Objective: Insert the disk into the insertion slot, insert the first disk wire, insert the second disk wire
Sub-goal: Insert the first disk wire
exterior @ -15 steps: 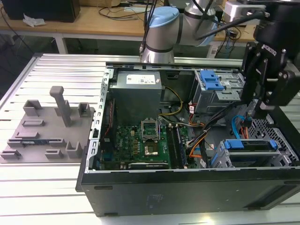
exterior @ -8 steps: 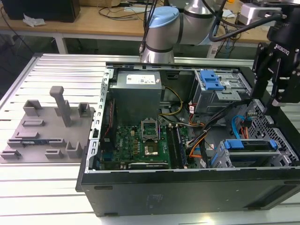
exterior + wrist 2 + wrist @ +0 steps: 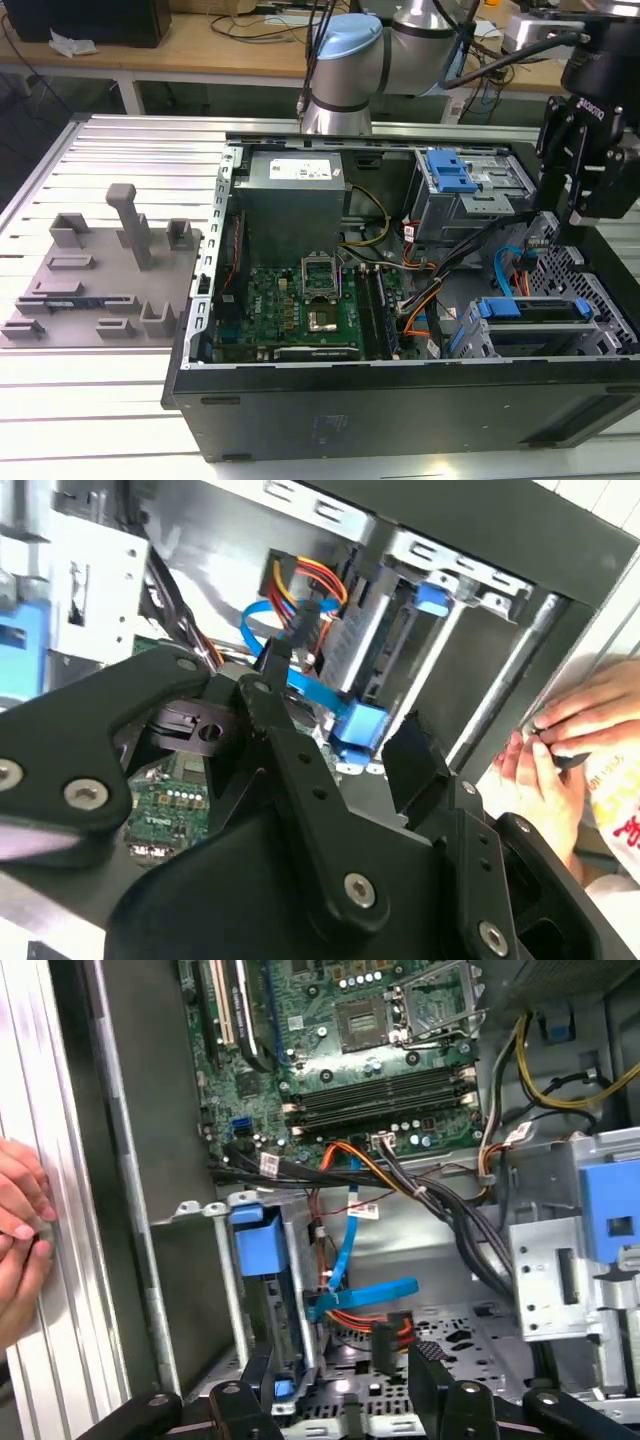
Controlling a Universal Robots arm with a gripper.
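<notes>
My black pincer (image 3: pixel 345 1385) is hanging wide open, gripping nothing, right over the grey perforated sheet-metal drive cage (image 3: pixel 600 285). The silver hard drive in its bright blue plastic carrier (image 3: pixel 518 308) is sitting inside that cage, with a light blue flat cable (image 3: pixel 345 1245) looping just beside it.

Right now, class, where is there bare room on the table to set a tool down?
In the exterior view, bare slatted table lies nearer the camera than the grey fixture plate, left of the computer case. Crowded: cables fill the case beside the drive cage.
</notes>
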